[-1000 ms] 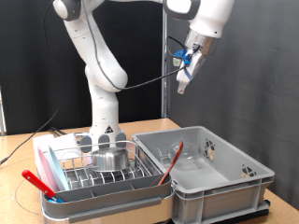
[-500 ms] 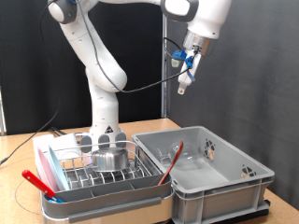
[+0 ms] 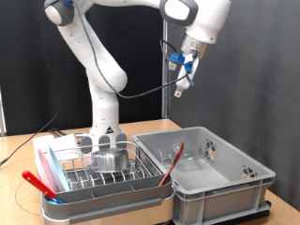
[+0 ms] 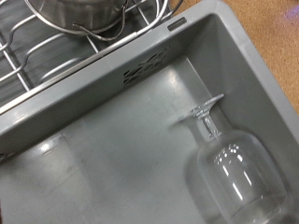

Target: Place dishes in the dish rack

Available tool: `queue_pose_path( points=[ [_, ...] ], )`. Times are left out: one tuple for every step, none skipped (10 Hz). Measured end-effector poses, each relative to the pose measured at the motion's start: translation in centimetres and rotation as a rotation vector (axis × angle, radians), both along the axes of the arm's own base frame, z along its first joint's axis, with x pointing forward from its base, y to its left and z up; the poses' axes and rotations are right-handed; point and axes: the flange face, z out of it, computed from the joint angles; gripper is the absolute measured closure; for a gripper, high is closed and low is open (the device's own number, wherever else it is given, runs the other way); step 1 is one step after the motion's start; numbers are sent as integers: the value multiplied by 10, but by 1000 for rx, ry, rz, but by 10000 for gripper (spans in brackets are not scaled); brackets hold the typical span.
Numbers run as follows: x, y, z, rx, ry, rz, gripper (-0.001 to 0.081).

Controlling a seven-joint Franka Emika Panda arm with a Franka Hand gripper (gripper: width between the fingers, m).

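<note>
Raised high above the large grey plastic crate (image 3: 211, 178), the robot's two-finger gripper (image 3: 179, 83) hung in open air with nothing visible between its fingers — whether they stood apart or closed could not be told. Far below, a clear stemmed wine glass (image 4: 227, 159) lay on its side on the crate's floor. A shiny steel bowl (image 3: 110, 158) sat in the low silver wire dish rack (image 3: 103, 172) (just beside the crate, toward the exterior view's left). The wrist view cut off the glass's rim.
</note>
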Motion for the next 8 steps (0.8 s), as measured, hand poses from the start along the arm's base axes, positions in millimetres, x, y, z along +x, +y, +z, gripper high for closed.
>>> queue_pose_path(
  points=[
    [-5, 0, -5, -11, 8, 16, -5],
    [-10, 0, -10, -24, 12, 35, -5],
    [-15, 0, -15, -36, 13, 54, -5],
    [-19, -1, -19, -46, 8, 74, -5],
    [-23, -3, -20, -40, 3, 88, -5],
    [-23, -3, -20, -43, 0, 67, -5],
    [-23, 0, -21, -21, -13, 6, -5],
    [-27, 7, -26, 25, -35, -89, -5]
  ],
)
